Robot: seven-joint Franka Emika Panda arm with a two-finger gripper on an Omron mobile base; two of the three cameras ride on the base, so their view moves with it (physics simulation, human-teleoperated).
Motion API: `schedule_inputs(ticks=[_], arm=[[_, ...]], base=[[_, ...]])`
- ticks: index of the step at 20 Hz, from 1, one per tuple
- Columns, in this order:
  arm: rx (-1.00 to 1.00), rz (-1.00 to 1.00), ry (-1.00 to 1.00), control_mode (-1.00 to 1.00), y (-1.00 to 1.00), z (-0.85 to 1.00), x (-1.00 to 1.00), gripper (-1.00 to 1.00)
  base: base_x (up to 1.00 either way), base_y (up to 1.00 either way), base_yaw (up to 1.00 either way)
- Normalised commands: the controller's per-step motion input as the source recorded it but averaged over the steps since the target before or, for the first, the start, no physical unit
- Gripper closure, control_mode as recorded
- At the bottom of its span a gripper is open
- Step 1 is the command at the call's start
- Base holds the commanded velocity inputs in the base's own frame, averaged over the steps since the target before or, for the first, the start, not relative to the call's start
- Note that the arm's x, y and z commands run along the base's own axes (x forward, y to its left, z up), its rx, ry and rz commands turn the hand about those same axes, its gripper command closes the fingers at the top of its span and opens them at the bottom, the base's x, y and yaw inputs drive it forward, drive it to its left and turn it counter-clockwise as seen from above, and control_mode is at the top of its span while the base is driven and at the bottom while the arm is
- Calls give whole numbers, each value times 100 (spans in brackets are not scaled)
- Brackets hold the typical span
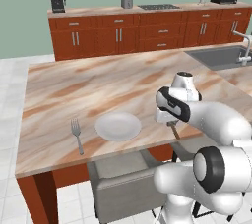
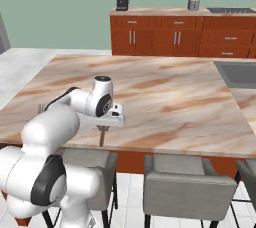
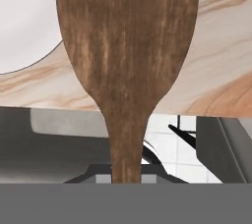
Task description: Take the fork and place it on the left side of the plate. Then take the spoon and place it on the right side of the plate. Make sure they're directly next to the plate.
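Marble-patterned island counter (image 1: 74,83), with the white plate (image 1: 118,126) near its front edge. Fork (image 1: 77,134) just left of the plate, apart from it, tines toward the far side. Right of the plate, the gripper (image 1: 170,121) low over the counter's front edge, a brown stub of the spoon (image 1: 174,130) below it, probably clamped though fingers hidden. Grey stool (image 1: 123,181) under the counter.

A kitchen: marble island (image 1: 98,85), wooden cabinets (image 1: 118,34), sink (image 1: 221,56), stovetop (image 1: 158,7), toaster (image 1: 126,2).

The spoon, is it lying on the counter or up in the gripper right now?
In the gripper: the spoon hangs over the counter edge, right of the plate.
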Motion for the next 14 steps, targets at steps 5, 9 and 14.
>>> schedule_inputs(ticks=[5,9,14], arm=[[-1,-1,0,-100,0,-31,34,100],[-1,-2,0,-100,5,-31,33,100],[0,-3,0,-100,6,-25,32,100]], base=[[0,0,0],[0,0,0],[0,0,0]])
